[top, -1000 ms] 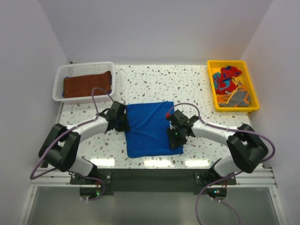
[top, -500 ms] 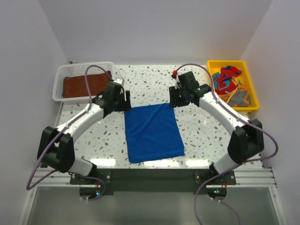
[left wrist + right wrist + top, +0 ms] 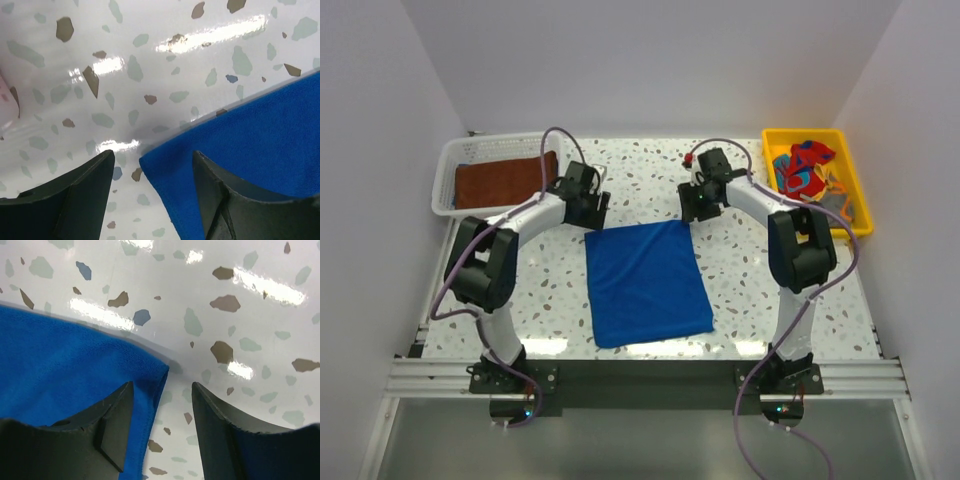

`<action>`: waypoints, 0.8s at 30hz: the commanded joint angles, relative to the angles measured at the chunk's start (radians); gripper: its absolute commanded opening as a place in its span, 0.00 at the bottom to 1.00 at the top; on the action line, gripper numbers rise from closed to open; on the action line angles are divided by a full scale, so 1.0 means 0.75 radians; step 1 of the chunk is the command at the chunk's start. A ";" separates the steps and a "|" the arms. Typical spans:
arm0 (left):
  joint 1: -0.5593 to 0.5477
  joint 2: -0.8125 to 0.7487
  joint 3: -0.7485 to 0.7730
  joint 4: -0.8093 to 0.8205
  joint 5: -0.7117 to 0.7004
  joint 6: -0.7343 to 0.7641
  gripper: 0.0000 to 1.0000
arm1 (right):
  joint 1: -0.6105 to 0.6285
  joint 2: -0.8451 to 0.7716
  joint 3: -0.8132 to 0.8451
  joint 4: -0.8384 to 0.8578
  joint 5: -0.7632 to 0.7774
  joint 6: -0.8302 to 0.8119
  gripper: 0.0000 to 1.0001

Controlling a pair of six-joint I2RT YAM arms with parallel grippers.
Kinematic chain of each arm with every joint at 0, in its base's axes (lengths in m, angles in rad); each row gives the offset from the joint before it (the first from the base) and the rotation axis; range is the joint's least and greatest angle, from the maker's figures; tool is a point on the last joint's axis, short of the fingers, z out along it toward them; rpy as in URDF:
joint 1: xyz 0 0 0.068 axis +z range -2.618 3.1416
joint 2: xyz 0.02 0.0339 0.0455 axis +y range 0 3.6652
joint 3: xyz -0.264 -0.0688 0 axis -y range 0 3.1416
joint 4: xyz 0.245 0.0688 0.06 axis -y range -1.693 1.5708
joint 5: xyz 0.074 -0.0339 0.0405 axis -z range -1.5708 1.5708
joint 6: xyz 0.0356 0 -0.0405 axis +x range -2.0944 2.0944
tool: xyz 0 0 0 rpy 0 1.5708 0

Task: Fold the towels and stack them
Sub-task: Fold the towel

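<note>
The blue towel [image 3: 645, 283] lies flat mid-counter [image 3: 740, 280], apparently folded once. The left fingers [image 3: 75, 200] and right fingers [image 3: 220, 440] stand open astride its far corners, gripping nothing. The next fold calls for regripping those corners.

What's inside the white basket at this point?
The white basket holds a rust-brown towel, lying flat across most of its floor. Whether more towels lie beneath it cannot be seen; it covers that space.

Plain pale lilac walls [image 3: 650, 60] closed in a glossy white desk [image 3: 640, 170] speckled with grey and brown chips; bright light glared in streaks along its near edge.
</note>
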 commanded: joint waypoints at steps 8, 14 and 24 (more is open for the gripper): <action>0.070 0.135 0.170 -0.033 0.214 0.215 0.68 | -0.026 0.104 0.134 0.092 -0.163 -0.119 0.54; 0.070 0.133 0.143 -0.029 0.242 0.223 0.66 | -0.026 0.160 0.147 0.067 -0.151 -0.174 0.47; 0.070 0.094 0.096 -0.033 0.251 0.272 0.66 | -0.030 0.190 0.087 0.028 -0.159 -0.219 0.41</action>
